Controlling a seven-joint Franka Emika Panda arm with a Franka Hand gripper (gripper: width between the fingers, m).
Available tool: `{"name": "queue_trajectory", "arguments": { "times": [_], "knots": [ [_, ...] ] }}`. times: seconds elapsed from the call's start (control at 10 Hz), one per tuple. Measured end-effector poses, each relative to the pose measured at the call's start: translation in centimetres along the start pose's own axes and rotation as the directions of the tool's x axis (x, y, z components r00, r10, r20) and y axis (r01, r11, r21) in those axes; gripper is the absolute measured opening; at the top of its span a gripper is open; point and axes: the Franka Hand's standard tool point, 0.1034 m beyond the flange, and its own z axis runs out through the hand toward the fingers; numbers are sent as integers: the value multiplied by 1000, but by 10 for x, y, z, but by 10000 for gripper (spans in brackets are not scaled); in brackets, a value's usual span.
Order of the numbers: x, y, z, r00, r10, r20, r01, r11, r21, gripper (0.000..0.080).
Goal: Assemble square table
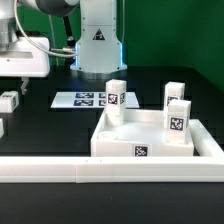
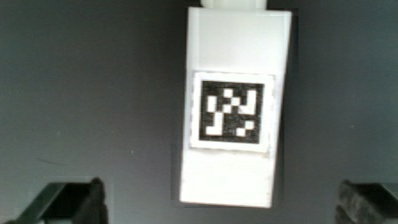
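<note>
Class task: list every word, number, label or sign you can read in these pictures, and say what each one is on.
No words or numbers can be read.
Robot base: triangle sign, too small to read.
Leg block, square table, marker board: black-and-white tags, patterns only.

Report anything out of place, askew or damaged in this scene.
Nothing looks damaged or spilled. The only thing that stands out is one leg block, which lies flat on the dark table, apart from the square slab. At the slab, three other leg blocks stand upright. The open gripper hangs over the lying block, not touching it.
</note>
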Motion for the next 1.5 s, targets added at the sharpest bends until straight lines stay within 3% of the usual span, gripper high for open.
{"name": "queue_trajectory", "arguments": {
  "times": [0.3, 0.4, 0.6, 1.0, 1.5],
  "knots": [
    [0, -2, 2, 1000, -1, 16, 1, 1000, 9, 649],
    [0, 0, 4, 1000, 0, 17, 0, 1000, 2, 649],
    [3, -11, 8, 991, 14, 130, -20, 999, 45, 649],
    [11, -13, 18, 954, 12, 298, -29, 998, 53, 649],
    [-8, -7, 15, 829, -25, 559, -32, 995, 92, 649]
  ]
}}
